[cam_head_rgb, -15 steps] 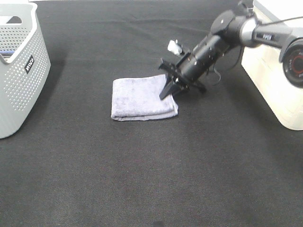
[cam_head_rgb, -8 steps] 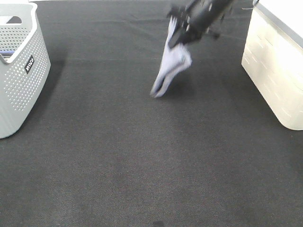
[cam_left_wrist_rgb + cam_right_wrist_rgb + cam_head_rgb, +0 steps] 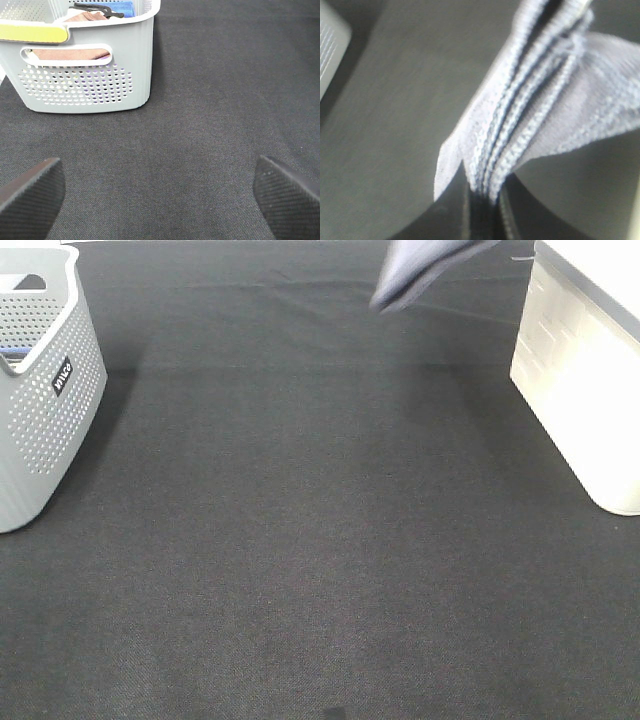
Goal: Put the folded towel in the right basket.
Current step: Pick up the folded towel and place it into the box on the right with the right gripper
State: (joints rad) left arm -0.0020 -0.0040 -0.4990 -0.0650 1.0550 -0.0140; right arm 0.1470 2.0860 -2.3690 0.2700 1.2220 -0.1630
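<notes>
The folded lavender towel [image 3: 412, 270] hangs in the air at the top edge of the exterior view, left of the white right basket [image 3: 580, 380]. Only its lower part shows there; the right arm is out of that view. In the right wrist view my right gripper [image 3: 482, 200] is shut on the towel's [image 3: 540, 105] folded edges, which hang from it above the dark mat. My left gripper [image 3: 160, 195] is open and empty, its two fingertips [image 3: 30, 192] low over the mat near the grey left basket [image 3: 85, 75].
The grey perforated basket [image 3: 40, 390] stands at the left edge and holds cloths. The white basket stands at the right edge. A black mat [image 3: 300, 540] covers the table between them.
My right gripper closed on the towel and lifted it off the mat, carrying it up and to the right. The arm has left the exterior view. The left arm has not moved.
</notes>
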